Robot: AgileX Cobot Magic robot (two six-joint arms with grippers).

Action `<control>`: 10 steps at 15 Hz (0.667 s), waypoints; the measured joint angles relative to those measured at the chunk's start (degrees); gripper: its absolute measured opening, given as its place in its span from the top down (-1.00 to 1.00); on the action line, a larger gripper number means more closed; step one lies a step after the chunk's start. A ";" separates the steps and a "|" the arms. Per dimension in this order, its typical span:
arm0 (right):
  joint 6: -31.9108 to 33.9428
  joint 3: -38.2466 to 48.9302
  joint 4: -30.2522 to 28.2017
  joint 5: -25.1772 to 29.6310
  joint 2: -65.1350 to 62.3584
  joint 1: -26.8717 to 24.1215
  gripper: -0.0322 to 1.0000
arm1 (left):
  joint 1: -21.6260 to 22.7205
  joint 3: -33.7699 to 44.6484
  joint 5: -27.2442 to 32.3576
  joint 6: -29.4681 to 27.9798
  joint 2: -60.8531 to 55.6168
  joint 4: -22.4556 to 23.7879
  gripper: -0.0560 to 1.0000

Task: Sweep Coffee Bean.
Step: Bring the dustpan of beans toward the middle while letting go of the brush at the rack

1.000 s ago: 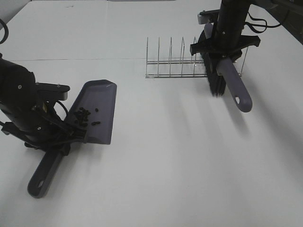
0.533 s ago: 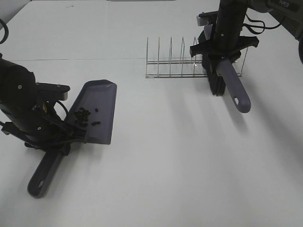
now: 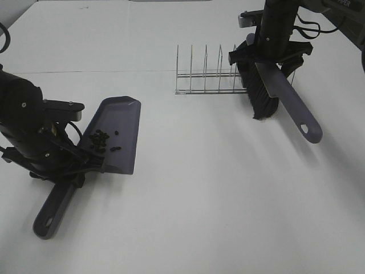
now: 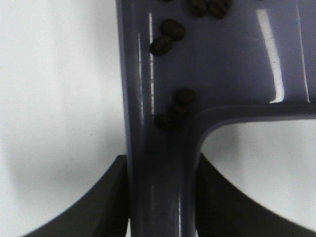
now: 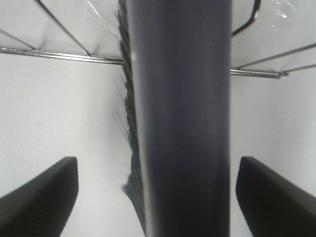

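A grey-purple dustpan [image 3: 117, 128] lies on the white table at the left, with several dark coffee beans [image 3: 101, 140] in its pan. They also show in the left wrist view [image 4: 168, 37]. My left gripper [image 3: 64, 169] is shut on the dustpan's handle [image 4: 159, 192]. At the back right, the brush [image 3: 285, 97] stands tilted in front of the wire rack [image 3: 208, 77], bristles down and handle sloping to the right. My right gripper [image 3: 269, 56] is above it. In the right wrist view its fingers [image 5: 42, 197] stand wide apart on either side of the brush handle [image 5: 180, 123], clear of it.
The wire rack stands at the back right, and its rods show behind the brush in the right wrist view [image 5: 59, 51]. The table's right edge is close to the right arm. White table [image 3: 199, 200] lies between dustpan and brush.
The brush has tipped over further, its handle swinging down and to the right. The left arm, the dustpan and the beans have not moved.
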 joint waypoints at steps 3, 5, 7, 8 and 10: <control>0.00 0.00 0.00 0.00 -3.09 0.00 -0.57 | 0.00 0.00 0.00 0.00 0.00 0.00 0.23; 0.00 0.00 0.00 0.00 -4.76 0.00 -0.58 | 0.00 0.00 0.00 0.00 0.00 0.00 0.23; -0.46 0.00 0.97 0.00 -6.99 0.00 -0.58 | 0.00 0.00 0.00 0.00 0.00 0.00 0.23; -1.60 0.00 2.23 0.00 -8.37 0.00 -0.58 | 0.00 0.00 0.00 0.00 0.00 0.00 0.23; -3.78 1.20 4.41 -0.23 -11.75 0.00 -0.58 | 0.00 0.00 0.06 0.00 0.00 0.00 0.23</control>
